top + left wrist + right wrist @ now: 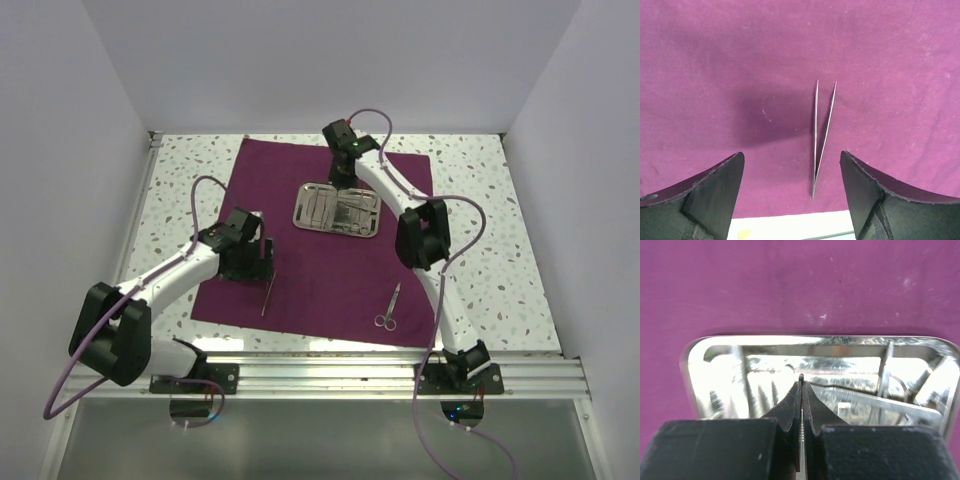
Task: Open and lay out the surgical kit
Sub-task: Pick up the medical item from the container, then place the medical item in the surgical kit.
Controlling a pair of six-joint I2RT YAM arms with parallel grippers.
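Note:
The maroon cloth wrap lies spread flat on the table. The steel tray sits on its far half with thin steel instruments in it. Steel tweezers lie on the cloth's near left and show in the left wrist view. My left gripper is open and empty just above them, one finger on each side. Scissors lie on the cloth's near right edge. My right gripper hangs over the tray, shut on a thin steel instrument with a ribbed grip, mostly hidden between the fingers.
The speckled table is walled in white on three sides. A metal rail runs along the near edge by the arm bases. The cloth's near edge and bare table show under my left gripper. More instruments lie in the tray's right part.

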